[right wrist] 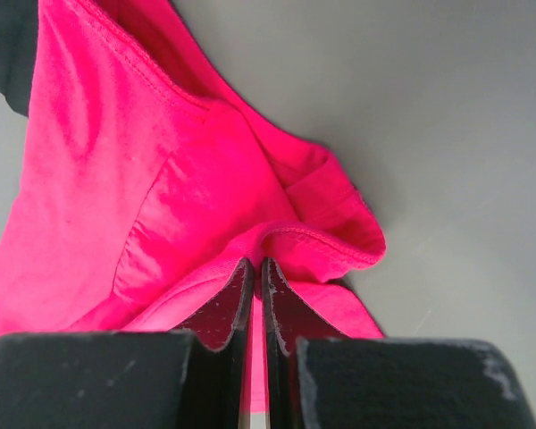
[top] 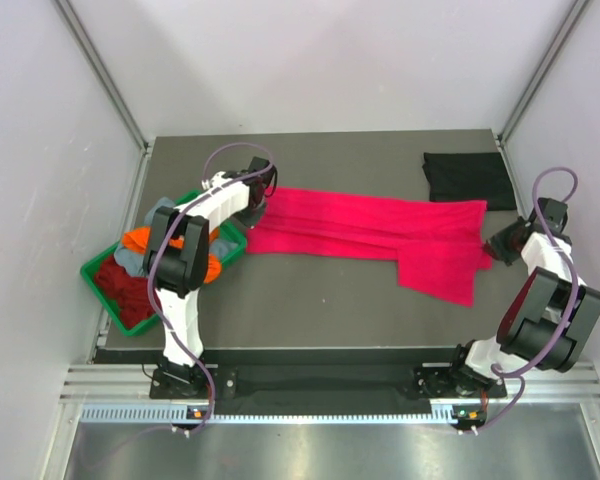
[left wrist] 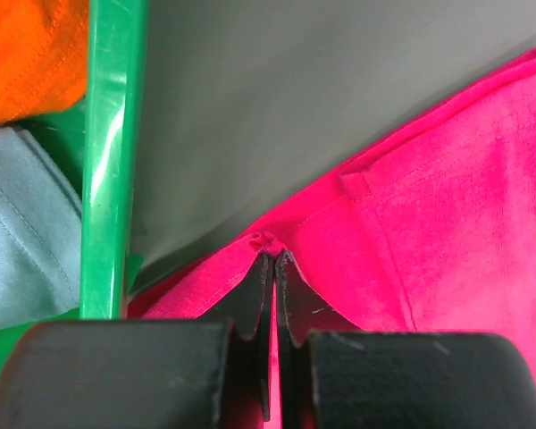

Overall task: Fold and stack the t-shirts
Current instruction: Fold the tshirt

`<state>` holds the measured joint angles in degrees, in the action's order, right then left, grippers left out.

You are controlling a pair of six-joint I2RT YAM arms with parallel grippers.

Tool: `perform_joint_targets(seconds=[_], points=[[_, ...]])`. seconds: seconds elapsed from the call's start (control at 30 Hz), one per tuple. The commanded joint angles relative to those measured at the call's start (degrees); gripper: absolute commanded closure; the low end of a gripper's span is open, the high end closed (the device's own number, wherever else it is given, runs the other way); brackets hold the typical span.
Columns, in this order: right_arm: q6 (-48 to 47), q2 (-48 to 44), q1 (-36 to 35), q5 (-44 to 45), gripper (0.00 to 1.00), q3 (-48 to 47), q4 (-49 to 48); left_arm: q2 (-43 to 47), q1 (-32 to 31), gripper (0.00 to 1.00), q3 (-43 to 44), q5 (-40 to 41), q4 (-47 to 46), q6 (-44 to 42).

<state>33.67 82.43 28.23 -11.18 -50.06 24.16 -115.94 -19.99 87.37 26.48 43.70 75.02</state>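
Note:
A bright pink-red t-shirt [top: 375,232] is stretched across the middle of the dark table, folded lengthwise, with one part hanging toward the front right. My left gripper [top: 255,212] is shut on its left end [left wrist: 429,223], beside the green tray. At the other end my right gripper [top: 492,247] is shut on a bunched hem [right wrist: 161,179]. A black t-shirt [top: 470,178] lies folded at the back right; a corner of it [right wrist: 4,49] shows in the right wrist view. Orange [top: 140,240], dark red [top: 125,285] and grey-blue [top: 128,258] tees sit crumpled in the tray.
The green plastic tray [top: 95,275] sits at the table's left edge; its rim [left wrist: 107,179] stands close to my left fingers. Grey walls with metal posts enclose the table on three sides.

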Motion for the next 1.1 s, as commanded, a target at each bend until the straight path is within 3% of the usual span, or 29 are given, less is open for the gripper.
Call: perform_joint_targets(seconds=[0.0, 1.07], points=[[0.1, 0.4, -0.4, 2.0, 1.0, -3.3, -3.6, -0.6, 0.5, 1.0, 3.0, 4.4, 2.4, 0.4], [0.1, 2.8, -0.7, 4.7, 1.0, -5.0, -2.5, -7.3, 0.5, 1.0, 10.4, 4.9, 0.9, -3.6]])
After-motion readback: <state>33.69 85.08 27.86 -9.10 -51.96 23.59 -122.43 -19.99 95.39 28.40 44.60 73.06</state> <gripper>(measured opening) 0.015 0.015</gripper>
